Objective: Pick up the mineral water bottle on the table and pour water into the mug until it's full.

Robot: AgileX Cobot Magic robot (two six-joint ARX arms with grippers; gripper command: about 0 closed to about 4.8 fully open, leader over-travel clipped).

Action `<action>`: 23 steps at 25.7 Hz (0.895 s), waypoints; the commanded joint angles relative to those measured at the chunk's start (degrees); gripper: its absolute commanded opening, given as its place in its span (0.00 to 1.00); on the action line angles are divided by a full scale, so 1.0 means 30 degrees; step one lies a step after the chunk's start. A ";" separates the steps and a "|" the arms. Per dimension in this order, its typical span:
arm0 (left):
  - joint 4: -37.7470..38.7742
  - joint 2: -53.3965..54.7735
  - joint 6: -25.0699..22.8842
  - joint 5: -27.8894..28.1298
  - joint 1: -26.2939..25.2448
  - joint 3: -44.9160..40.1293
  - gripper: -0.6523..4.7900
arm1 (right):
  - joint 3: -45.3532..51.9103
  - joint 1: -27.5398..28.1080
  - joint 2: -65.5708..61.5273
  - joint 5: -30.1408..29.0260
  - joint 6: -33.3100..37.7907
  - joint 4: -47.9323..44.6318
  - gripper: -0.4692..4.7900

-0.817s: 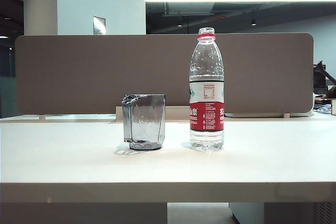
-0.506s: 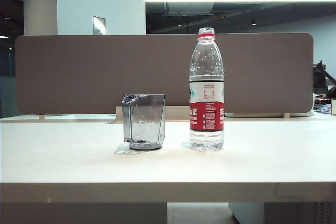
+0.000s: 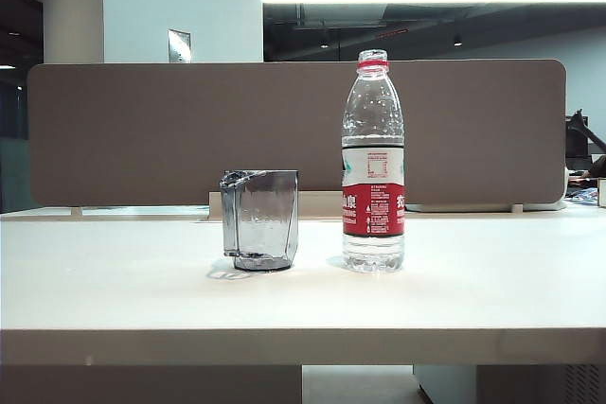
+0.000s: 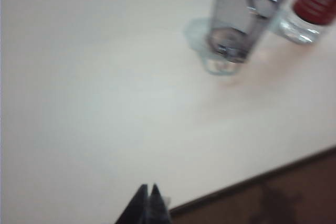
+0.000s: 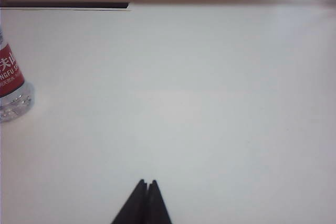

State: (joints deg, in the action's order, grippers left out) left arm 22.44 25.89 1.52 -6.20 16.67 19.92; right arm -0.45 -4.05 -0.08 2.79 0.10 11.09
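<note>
One mineral water bottle standing upright on the white table, just beside and apart from one smoky faceted mug, bottle to the right of it in the exterior view; cap off, mostly full, so likely fairly heavy and prone to slosh; thin clear plastic, probably yielding and slick under a hard squeeze; best taken around the labelled midsection, firmly but without crushing. Mug rigid, looking empty, handle turned left, best left standing. Two grippers: left gripper pinched together, holding nothing, above bare table short of the mug; right gripper likewise pressed closed and empty, low over open table, well apart from the bottle.
</note>
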 commanded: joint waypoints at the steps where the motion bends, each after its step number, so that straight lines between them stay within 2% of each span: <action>1: 0.0073 0.1887 -0.0066 -0.0080 0.1333 0.2011 0.12 | 0.0138 0.0007 0.0022 0.0007 0.0029 -0.0270 0.08; 9: -0.0503 0.4218 -0.0066 -0.0073 0.3861 0.5370 0.12 | 0.0138 0.0007 0.0022 0.0007 0.0029 -0.0270 0.08; 14: -0.2856 0.5209 -0.0066 -0.0073 0.4750 0.5472 0.12 | 0.0138 0.0007 0.0022 0.0007 0.0029 -0.0270 0.08; 23: -0.2878 0.5442 -0.0066 -0.0073 0.5180 0.5464 0.12 | 0.0138 0.0007 0.0022 0.0007 0.0029 -0.0270 0.08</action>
State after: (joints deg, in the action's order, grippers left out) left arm 14.39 42.26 1.52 -6.35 32.25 36.18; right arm -0.45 -4.08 -0.08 2.79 0.10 11.07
